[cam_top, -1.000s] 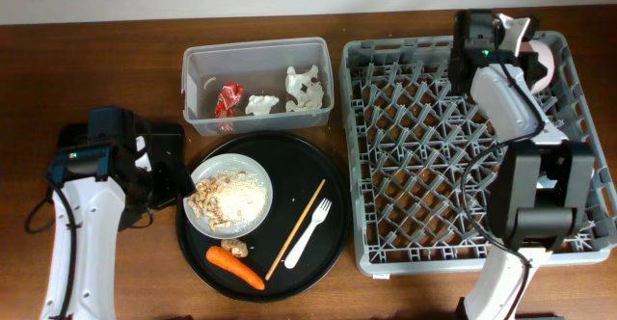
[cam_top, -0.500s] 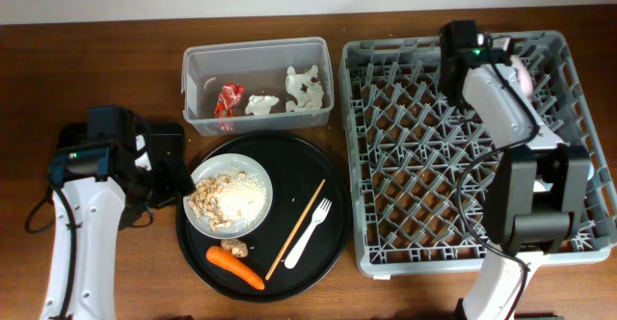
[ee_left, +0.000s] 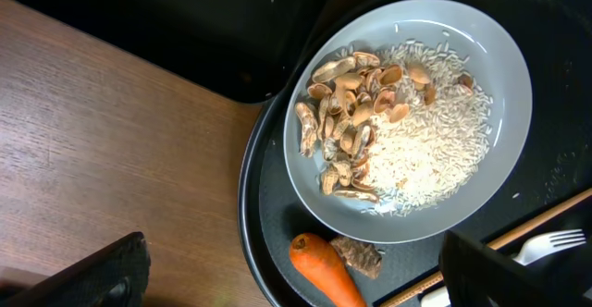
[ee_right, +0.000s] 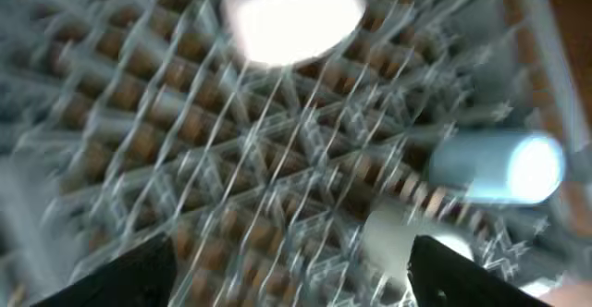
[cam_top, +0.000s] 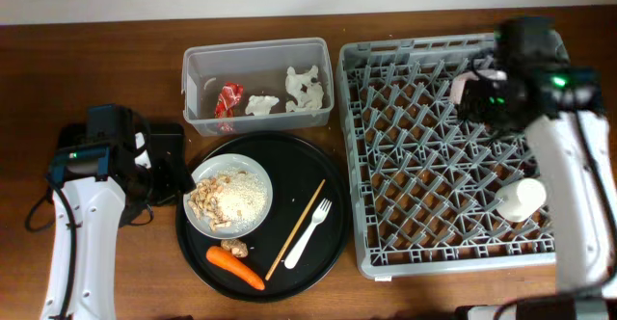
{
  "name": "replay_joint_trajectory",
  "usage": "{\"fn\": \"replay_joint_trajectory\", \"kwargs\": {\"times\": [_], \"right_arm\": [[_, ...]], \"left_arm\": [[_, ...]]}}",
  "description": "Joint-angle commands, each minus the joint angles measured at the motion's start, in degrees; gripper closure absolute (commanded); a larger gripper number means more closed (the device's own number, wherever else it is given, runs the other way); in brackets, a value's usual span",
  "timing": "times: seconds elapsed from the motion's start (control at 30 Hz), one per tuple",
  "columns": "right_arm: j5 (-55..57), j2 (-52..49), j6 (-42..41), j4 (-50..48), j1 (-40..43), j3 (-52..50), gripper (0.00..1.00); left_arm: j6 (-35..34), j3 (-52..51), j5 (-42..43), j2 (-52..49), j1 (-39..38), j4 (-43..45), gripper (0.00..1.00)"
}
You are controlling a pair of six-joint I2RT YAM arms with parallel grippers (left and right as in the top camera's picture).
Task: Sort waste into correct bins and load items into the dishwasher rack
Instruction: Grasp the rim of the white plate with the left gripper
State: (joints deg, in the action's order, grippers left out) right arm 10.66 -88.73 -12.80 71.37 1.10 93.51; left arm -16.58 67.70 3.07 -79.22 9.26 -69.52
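Note:
The grey dishwasher rack fills the right side. My right gripper hangs open over its far part, holding nothing. A pinkish-white bowl shows just left of it. The blurred right wrist view shows a white cup and a light blue cup on the tines. My left gripper is open by the left rim of the grey plate. The grey plate holds rice-like crumbs. A chopstick and fork lie beside it.
The plate, carrot, chopstick and fork rest on a big round black tray. Behind it the clear tub holds a red wrapper and white tissues. A shallow black tray lies under my left wrist.
The right gripper has gone from shut beside the pinkish bowl at the rack's far right to open. Its arm has swung aside, uncovering the white cup. The left arm has not moved.

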Motion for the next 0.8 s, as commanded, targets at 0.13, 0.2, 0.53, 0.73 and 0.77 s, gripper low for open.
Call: {"fn": "replay_joint_trajectory", "kwargs": {"times": [0.13,0.2,0.53,0.73,0.77], "right_arm": [[-15.17,1.75,-0.07,12.33,0.90,-5.27,0.59],[-21.07,4.11,3.52,12.52,0.90,-7.17,0.58],[-20.96,7.10,5.77,12.83,0.90,-13.27,0.57],[-20.96,7.10,5.99,12.90,0.90,-13.27,0.57],[-20.96,7.10,5.99,12.90,0.90,-13.27,0.57]], "left_arm": [[2.14,-0.17,0.81,0.76,-6.91,0.66,0.01],[2.03,-0.24,0.81,0.57,-13.81,0.31,0.01],[0.04,-0.31,5.88,-16.68,-33.22,19.67,0.01],[-4.50,-0.28,7.06,-25.83,-33.55,28.48,0.01],[-5.51,-0.31,7.06,-25.90,-33.53,28.85,0.01]]}}
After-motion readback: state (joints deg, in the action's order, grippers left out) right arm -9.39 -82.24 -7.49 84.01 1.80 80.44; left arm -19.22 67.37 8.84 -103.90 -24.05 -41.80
